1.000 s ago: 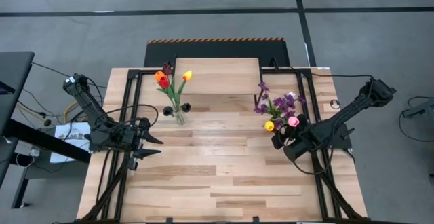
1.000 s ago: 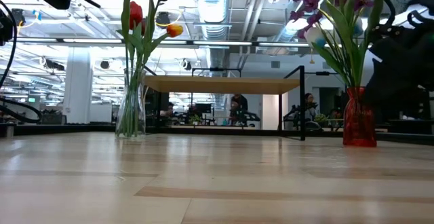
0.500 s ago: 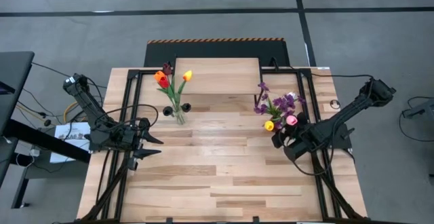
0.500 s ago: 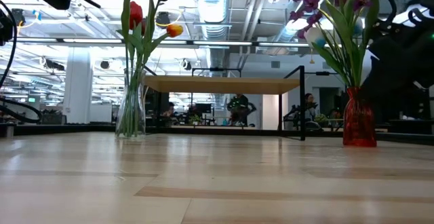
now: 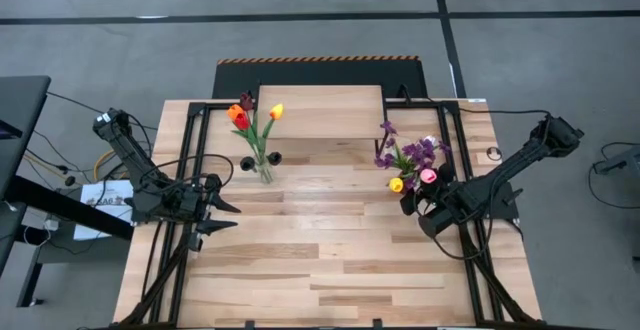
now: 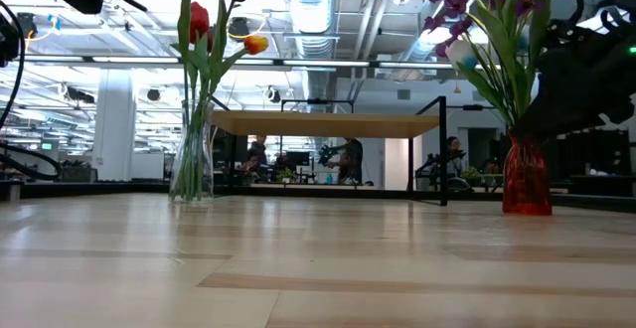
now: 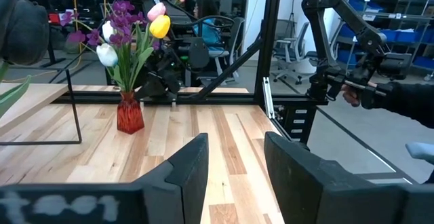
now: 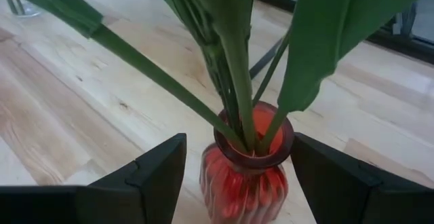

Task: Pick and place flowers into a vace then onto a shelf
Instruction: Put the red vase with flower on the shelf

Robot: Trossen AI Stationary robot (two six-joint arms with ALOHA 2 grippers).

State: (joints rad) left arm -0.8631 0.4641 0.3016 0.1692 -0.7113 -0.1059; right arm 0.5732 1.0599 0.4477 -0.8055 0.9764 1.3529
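Red vase sits dead ahead, between my open right fingers

Red vase [image 8: 247, 166] stands upright on the table [image 5: 330, 260], straight in front of my right gripper [image 8: 237, 183]. In my right wrist view its ribbed glass body shows between my two fingers [image 8: 152, 173], which stand wide on either side and have hold of nothing yet; I cannot tell whether either pad touches the glass. The vase's long axis runs straight up, with the green stems [image 8: 234, 81] rising out of its neck and the flowers [image 5: 410, 160] fanning above. From above, the bunch lies just beyond my right gripper toward the shelf [image 5: 320, 110], which stands at the table's far edge, between this bunch and the clear vase [image 5: 263, 168] with its own tulips.

My left gripper [image 5: 215, 210] waits well apart at the table's left side, fingers parted and empty.

I judge the right arm far the nearer, so the grasp is its to make: close level across the vase's body, then lift toward the shelf.
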